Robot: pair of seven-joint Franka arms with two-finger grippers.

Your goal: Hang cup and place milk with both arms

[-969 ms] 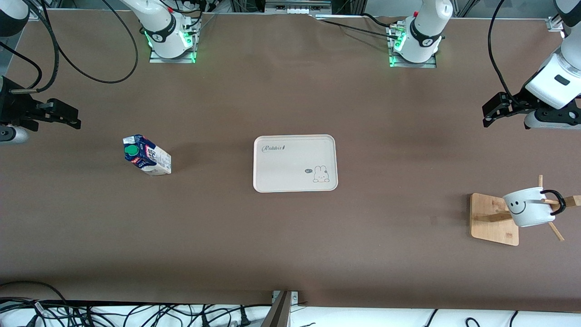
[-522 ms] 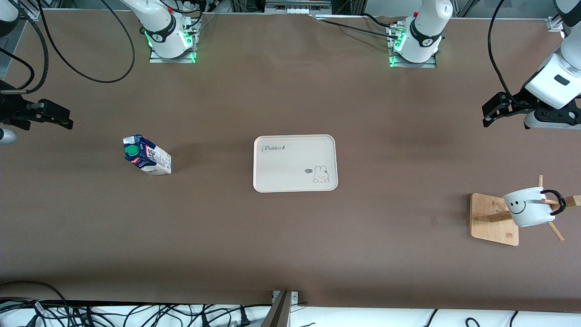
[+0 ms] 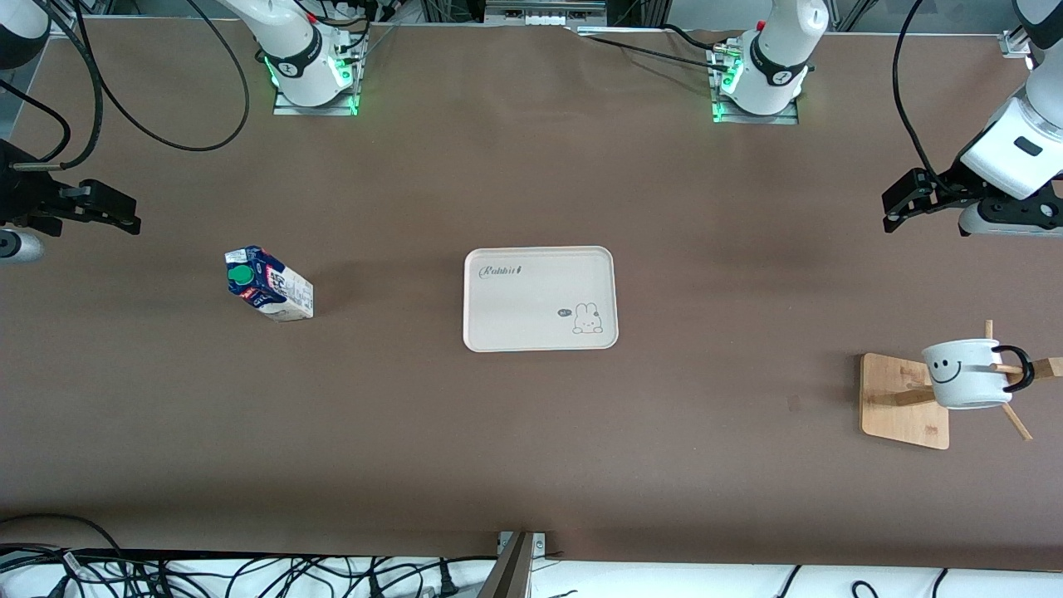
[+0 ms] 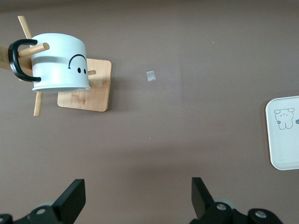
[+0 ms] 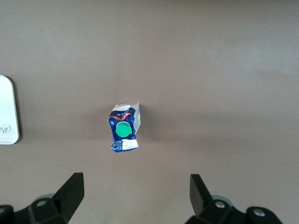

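Observation:
The cup (image 3: 967, 375), white with a black smiley face, hangs by its black handle on a peg of a wooden rack (image 3: 901, 404) at the left arm's end of the table. It also shows in the left wrist view (image 4: 58, 63). The milk (image 3: 267, 284) stands upright on the table toward the right arm's end, its green cap up, as the right wrist view (image 5: 124, 129) also shows. My left gripper (image 3: 903, 201) (image 4: 138, 200) is open and empty over bare table, apart from the rack. My right gripper (image 3: 116, 213) (image 5: 135, 196) is open and empty over bare table, apart from the milk.
A cream tray (image 3: 540, 332) with a rabbit print lies at the table's middle, with nothing on it. Its edge shows in both wrist views (image 4: 273, 140) (image 5: 9, 112). A small pale scrap (image 4: 150, 76) lies on the table near the rack.
My right gripper drew toward the table's end and came back a little. The cup has swung slightly on its peg. The left arm has not moved.

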